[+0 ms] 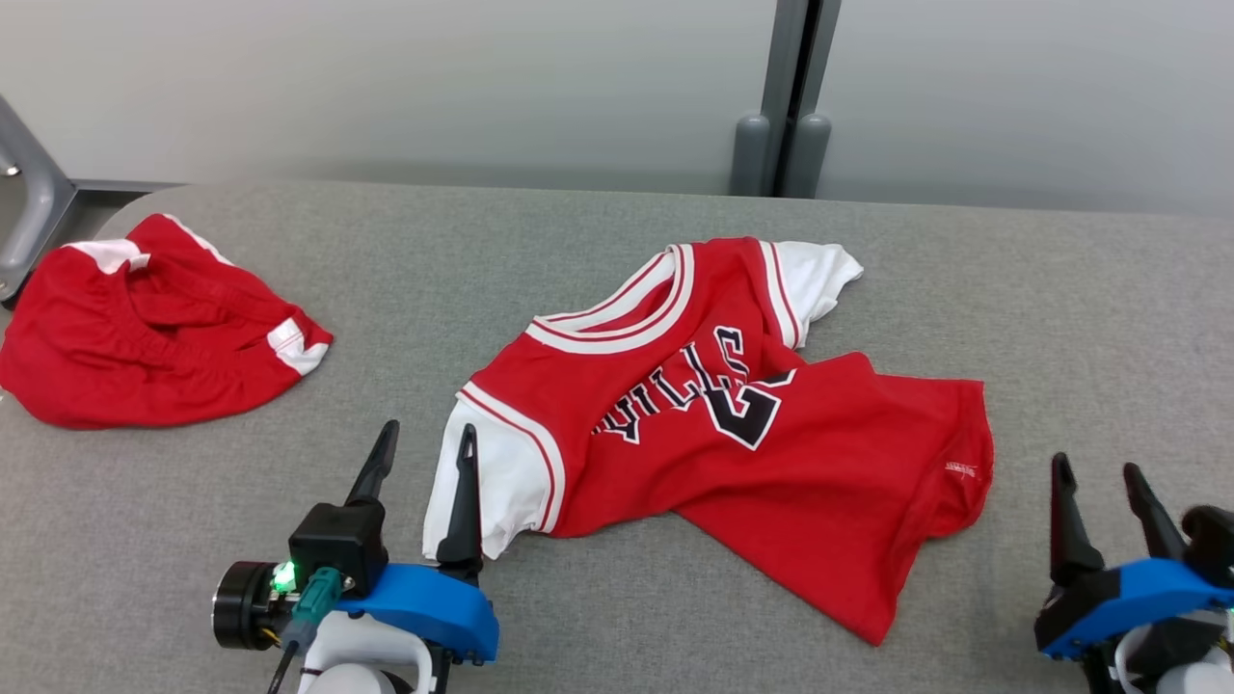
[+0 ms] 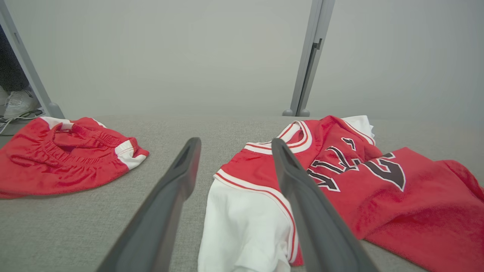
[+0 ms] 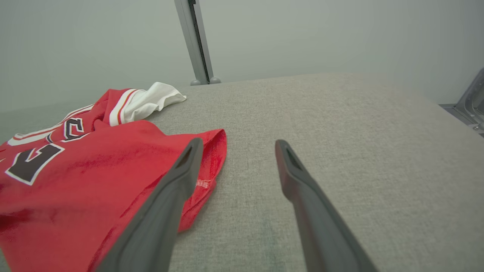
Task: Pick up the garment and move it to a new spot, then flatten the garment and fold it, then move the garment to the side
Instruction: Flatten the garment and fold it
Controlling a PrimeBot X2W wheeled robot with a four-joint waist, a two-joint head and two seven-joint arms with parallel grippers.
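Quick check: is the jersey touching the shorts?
Apart. The head view shows a strip of bare table between the shorts and the jersey; the left wrist view shows the same gap.

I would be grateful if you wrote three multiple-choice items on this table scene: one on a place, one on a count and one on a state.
1. Where do the red shorts lie relative to the jersey?
A. To the robot's left of it, apart.
B. On top of it.
C. To the robot's right of it.

2. How many red garments lie on the grey table?
A. One.
B. Two.
C. Three.

3. How does the left gripper stand?
A. Shut on the shorts.
B. Shut on the jersey's hem.
C. Open, at the jersey's white sleeve.

Answers:
1 A, bare table separates them in the head view.
2 B, the shorts and the jersey are the two.
3 C, its fingers are spread, with the sleeve lying between them in the left wrist view.
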